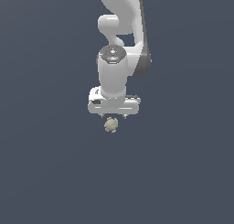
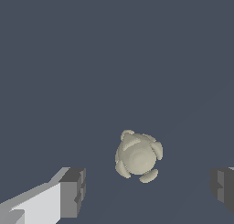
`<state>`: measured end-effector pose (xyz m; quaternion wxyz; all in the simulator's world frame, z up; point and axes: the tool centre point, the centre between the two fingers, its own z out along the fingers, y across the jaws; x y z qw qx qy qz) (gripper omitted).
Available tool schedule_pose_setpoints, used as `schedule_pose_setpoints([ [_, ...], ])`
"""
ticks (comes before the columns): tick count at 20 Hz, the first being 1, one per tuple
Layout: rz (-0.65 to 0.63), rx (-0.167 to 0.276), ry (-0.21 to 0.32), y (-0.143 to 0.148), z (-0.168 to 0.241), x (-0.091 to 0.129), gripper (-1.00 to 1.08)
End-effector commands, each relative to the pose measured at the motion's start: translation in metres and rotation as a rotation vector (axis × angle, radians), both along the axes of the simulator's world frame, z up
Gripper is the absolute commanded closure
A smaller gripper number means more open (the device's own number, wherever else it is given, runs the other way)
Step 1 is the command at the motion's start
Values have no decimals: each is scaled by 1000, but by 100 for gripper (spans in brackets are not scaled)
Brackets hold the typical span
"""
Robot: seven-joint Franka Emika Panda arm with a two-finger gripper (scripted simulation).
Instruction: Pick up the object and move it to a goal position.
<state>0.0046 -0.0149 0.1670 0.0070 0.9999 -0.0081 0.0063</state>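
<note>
One white, glossy robot arm (image 1: 119, 40) hangs down the middle of the exterior view, and it ends in one white claw (image 1: 113, 116) with a wide flat body. Beneath that claw lies one small, lumpy, beige-tan roundish object (image 1: 111, 125) with a knobbly surface, the only loose thing in either view. It rests on the plain dark slate-blue table (image 1: 45, 163), which fills the whole background with no edge or marking to be seen. In the exterior view the object sits just below the claw body, a little toward the exterior view's left of the claw's centre, and whether the claw touches it cannot be told from there. The wrist view settles the matter: going across it from left to right there is first one dark grey finger pad (image 2: 73, 192) on its pale grey-white finger, then the object (image 2: 138, 157) showing a rounded core and several small bumps around its rim, then a second dark grey pad (image 2: 223, 189) at the far edge of the picture. That makes two fingers, counted, and they stand wide apart. The object lies between them, closer to the first finger than the second, with clear table showing on both sides, so the spread claw (image 2: 148, 190) holds nothing.
</note>
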Motion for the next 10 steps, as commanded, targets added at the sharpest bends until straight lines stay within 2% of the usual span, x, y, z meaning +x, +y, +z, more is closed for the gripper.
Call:
schedule_pose_setpoints([
  [1, 0, 0, 0, 0, 0, 0, -92],
  [10, -3, 18, 5, -10, 5, -4, -92],
])
